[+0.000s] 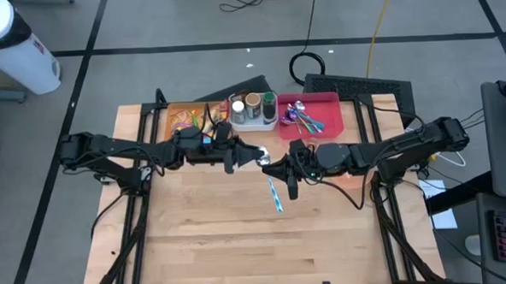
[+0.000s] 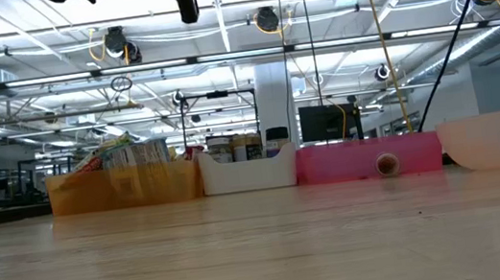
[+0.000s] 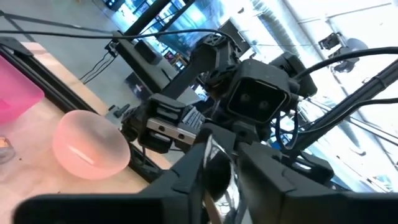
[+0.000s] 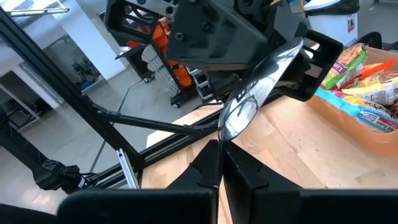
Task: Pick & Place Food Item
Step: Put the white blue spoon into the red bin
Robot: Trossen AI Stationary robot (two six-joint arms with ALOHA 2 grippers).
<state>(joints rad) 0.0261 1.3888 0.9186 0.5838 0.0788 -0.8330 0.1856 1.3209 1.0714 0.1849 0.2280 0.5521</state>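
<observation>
two grippers meet over the middle of the wooden counter (image 1: 240, 237), both touching one shiny metal spoon (image 1: 265, 160).

the spoon's long axis runs between the arms, bowl toward the left gripper (image 1: 252, 154), whose fingers are closing on it; right gripper (image 1: 275, 163) fingers pinch the handle. three bins line the far edge; near counter lies open.

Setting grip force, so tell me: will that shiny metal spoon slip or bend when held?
The spoon looks polished and mirror-like, so it may well slide in a light grip. It appears to be thin solid metal, so probably stiff and fairly light. Its curved bowl could pivot if pinched there.
</observation>
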